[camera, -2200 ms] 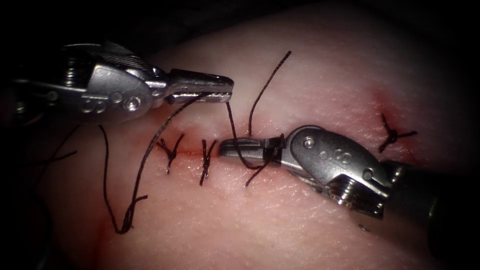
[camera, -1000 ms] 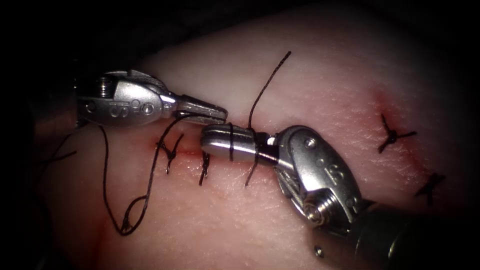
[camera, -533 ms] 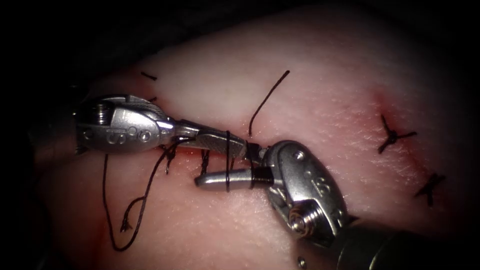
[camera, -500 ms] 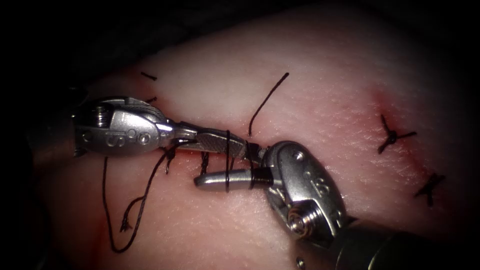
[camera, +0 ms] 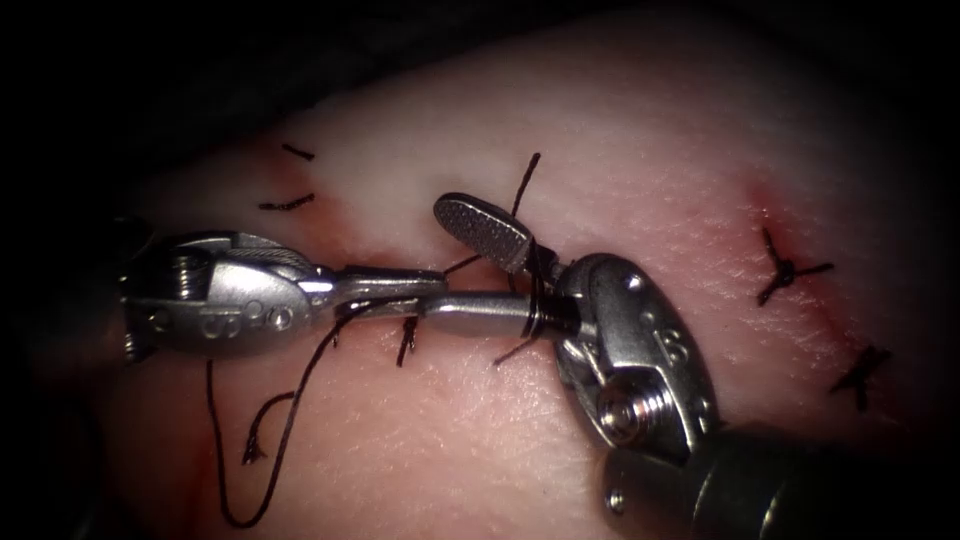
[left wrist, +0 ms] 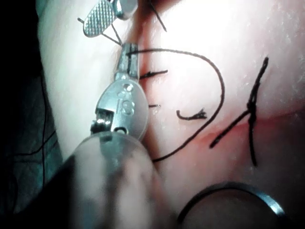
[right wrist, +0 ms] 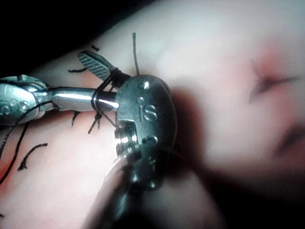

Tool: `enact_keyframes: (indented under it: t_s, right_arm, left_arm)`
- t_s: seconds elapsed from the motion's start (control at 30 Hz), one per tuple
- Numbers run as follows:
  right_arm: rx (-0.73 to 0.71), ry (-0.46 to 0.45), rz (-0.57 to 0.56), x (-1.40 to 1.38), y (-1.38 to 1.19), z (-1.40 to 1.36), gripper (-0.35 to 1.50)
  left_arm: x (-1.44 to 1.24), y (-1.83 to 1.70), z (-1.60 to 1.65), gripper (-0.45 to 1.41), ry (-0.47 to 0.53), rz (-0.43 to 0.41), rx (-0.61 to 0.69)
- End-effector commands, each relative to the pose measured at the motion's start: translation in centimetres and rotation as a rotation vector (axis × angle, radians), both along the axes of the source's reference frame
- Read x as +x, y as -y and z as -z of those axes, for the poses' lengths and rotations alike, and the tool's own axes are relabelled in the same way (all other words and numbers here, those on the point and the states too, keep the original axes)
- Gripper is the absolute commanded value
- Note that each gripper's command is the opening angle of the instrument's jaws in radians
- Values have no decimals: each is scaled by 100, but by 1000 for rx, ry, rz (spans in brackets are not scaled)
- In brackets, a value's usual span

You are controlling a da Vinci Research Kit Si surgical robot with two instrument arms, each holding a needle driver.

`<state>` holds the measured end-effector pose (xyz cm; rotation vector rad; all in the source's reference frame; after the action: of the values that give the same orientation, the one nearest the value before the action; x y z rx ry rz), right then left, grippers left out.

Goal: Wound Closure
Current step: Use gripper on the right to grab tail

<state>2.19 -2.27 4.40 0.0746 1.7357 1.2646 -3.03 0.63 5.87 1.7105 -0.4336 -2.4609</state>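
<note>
**Ana:** Well, what does each arm hold?

**Ben:** The left gripper point(camera: 425, 284) comes in from the left with its jaws pressed together on the thread point(camera: 290, 420). From there the long strand drops away and curls in a loose loop on the tissue point(camera: 620, 150). The right gripper point(camera: 437, 258) has its jaws spread wide and nothing clamped between them. One jaw is tipped up with its ridged face showing, and the other lies level, pointing left.

**Ana:** And the dark bands at its hinge?

**Ben:** Those are turns of the same thread, wound round the root of the right gripper's jaws (the right wrist view shows them snug against the hinge). The left gripper's tip lies right against the level jaw, apparently touching it.

**Ana:** Which relation matters most?

**Ben:** It is where the short end point(camera: 525, 185) stands. It rises nearly upright from the tissue just behind the raised jaw, close to the hinge, so it sits outside the open mouth rather than inside it. The mouth faces left, and the short end's long axis runs roughly across that direction. The right gripper is much the nearer of the two, so any reach for that end would probably fall to it.

**Ana:** Anything else nearby?

**Ben:** One stitch point(camera: 405, 340) shows just below the two tools.
</note>
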Motion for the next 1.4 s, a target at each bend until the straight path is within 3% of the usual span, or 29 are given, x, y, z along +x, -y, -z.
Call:
enact_keyframes:
  t_s: [0.03, 0.2, 0.33, 0.47, 0.87, 1.2, 1.4]
  right_arm:
    - [10, 6, -21, 9, -10, -2, 116]
    - [50, 28, -64, 4, -9, -3, 111]
    - [91, 49, -88, -2, -9, -4, 108]
    - [158, 100, -115, -11, -6, -6, 89]
    - [342, 169, -198, -41, -2, -15, 81]
    - [436, 220, -230, -26, -17, -28, 81]
    - [438, 230, -229, -17, -25, -35, 61]
  left_arm:
    - [-7, -10, -2, -45, -13, 35, -16]
    - [-15, -5, -3, -45, -53, 106, -40]
    - [-20, -1, -5, -45, -54, 104, -50]
    - [-28, 8, -6, -45, -54, 99, -69]
    - [-60, 10, 8, -45, -60, 47, -89]
    - [-64, -2, 8, -45, -65, 27, -90]
    - [-61, -6, 6, -45, -62, 21, -87]
